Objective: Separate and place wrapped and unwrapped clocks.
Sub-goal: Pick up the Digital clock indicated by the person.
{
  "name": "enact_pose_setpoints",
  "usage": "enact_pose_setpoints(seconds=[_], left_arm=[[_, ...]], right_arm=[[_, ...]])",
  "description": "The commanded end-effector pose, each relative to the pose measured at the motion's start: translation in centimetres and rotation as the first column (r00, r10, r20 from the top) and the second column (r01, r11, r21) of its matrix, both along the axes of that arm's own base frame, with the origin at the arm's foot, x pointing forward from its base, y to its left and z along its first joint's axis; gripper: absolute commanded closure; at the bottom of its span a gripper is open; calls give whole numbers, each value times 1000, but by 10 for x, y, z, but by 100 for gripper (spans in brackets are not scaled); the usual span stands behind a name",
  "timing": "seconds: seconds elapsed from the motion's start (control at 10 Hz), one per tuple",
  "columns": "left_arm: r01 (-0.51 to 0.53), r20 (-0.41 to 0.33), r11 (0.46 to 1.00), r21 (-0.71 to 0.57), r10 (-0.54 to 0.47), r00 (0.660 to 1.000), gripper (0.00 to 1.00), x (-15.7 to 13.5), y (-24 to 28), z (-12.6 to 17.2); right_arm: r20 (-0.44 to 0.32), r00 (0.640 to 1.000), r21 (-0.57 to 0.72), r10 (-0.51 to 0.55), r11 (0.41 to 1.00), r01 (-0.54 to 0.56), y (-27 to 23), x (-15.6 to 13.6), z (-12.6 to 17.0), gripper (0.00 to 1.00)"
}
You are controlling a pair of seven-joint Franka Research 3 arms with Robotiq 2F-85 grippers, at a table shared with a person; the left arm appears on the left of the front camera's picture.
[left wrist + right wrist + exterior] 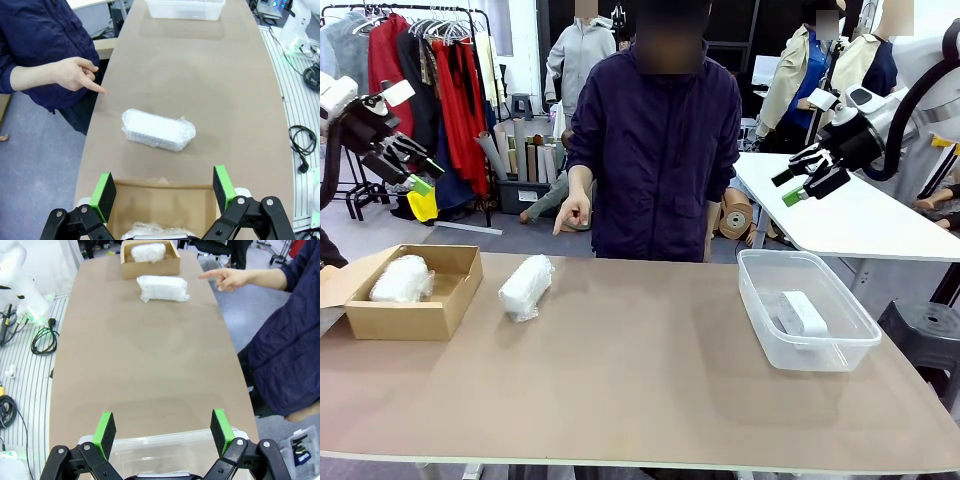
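Two wrapped, one bare: sorting partly done

One wrapped clock [402,279] lies in the cardboard box [400,322] at the left end of the table [640,400]. The other wrapped clock [526,286] lies on the table just beside the box. The bare white clock [802,312] sits in the clear bin [810,355]. Left gripper [427,175] and right gripper [784,189] hover with jaws spread wide, gripping nothing. The person's hand [572,212] points downward.

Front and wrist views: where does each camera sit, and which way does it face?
Front view: at the robot's side, facing across the brown table to the person; both raised arms show.
Left wrist view: above the brown cardboard box, facing the clear plastic tub; own open jaws below.
Right wrist view: above that tub, facing the box; own open jaws below.
Shared by both wrist views: the white bubble-wrap bundle on the table, the person's pointing hand.
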State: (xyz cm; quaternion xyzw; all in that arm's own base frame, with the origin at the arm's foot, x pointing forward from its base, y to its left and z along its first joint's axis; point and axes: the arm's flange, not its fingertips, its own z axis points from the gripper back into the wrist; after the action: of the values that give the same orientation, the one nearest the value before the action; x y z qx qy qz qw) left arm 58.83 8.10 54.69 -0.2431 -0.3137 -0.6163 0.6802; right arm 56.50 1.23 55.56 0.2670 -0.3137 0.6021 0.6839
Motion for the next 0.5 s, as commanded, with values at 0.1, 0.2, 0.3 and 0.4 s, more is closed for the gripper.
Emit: enact_pose_setpoints(seconds=[0.1,0.2,0.3,0.4], left_arm=[[7,1,1000,-4,-7,1000,0,0,1,3],[0,0,1000,0,0,1000,0,0,0,0],[-44,-6,998,53,44,999,0,0,-7,-4],[-84,-21,993,84,86,996,0,0,-18,-3]], right_arm=[[3,1000,-1,5,1000,-5,1,-1,1,0],[3,1000,-1,5,1000,-5,1,-1,1,0],[3,1000,-1,5,1000,-5,1,-1,1,0],[3,1000,-1,5,1000,-5,1,-1,1,0]])
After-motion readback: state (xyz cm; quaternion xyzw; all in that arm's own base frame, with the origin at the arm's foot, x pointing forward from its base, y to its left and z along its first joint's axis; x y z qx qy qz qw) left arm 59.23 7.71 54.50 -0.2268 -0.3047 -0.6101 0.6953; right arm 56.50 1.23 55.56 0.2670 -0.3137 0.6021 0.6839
